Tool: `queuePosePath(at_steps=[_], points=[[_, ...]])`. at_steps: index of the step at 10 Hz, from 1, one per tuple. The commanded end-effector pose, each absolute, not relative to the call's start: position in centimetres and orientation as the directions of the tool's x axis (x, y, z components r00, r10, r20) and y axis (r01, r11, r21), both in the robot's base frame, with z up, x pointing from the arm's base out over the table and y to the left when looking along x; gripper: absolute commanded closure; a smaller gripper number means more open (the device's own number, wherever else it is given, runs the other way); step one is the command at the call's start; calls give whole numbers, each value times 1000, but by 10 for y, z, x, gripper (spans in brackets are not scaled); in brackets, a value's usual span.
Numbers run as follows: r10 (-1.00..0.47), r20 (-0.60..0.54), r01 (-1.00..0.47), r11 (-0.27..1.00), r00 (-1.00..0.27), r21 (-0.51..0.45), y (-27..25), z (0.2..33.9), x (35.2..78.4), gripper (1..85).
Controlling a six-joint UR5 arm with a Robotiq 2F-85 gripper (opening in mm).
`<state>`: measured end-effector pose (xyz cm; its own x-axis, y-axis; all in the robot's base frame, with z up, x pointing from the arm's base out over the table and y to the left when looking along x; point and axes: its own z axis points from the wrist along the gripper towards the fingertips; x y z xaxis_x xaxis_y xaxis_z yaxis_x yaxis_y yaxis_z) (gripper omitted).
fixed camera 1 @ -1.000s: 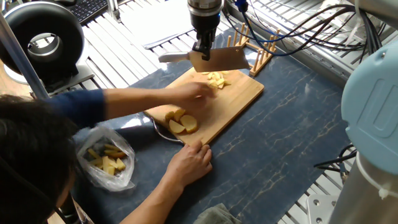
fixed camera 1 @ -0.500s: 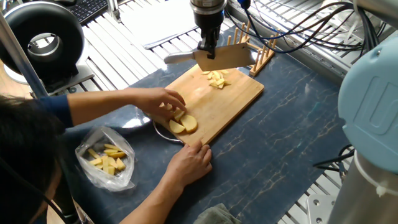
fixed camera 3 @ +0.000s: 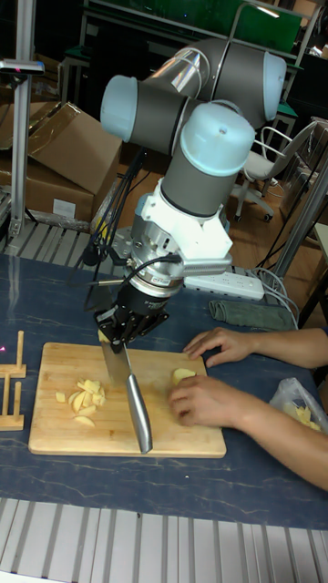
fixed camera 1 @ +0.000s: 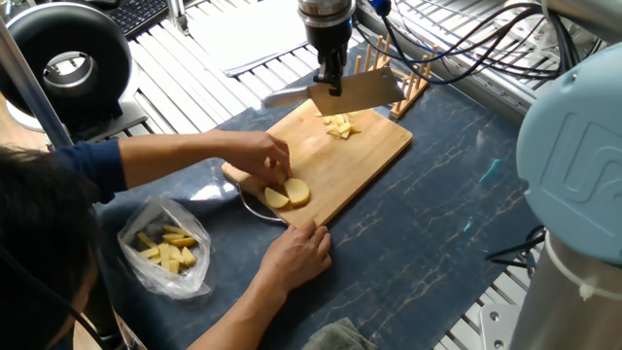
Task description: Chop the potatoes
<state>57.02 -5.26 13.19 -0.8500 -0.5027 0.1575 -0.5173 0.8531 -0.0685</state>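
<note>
Robot hand (fixed camera 1: 328, 78) clamped on a knife (fixed camera 3: 133, 401), blade raised just over the wooden cutting board (fixed camera 1: 374, 146) on the counter (fixed camera 1: 437, 214). Chopped potatoes (fixed camera 1: 337, 124) lie under the blade. Larger potato slices (fixed camera 1: 288, 193) sit at the board's near end, touched by a person's hand (fixed camera 1: 255, 156).

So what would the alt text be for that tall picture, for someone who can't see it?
A grey and pale blue robot arm's pincer holds a knife over a wooden cutting board, beside a small pile of chopped potato pieces. On the board's right, a person's hand covers a larger potato piece, with their other hand just behind.
</note>
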Motion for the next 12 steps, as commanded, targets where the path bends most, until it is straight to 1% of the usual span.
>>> queuePosePath(at_steps=[1, 12], points=[[-536, 202, -556, 829, -819, -55, -58, 129, 562, 847], [-565, 282, -593, 805, -775, -16, -68, 116, 542, 847]])
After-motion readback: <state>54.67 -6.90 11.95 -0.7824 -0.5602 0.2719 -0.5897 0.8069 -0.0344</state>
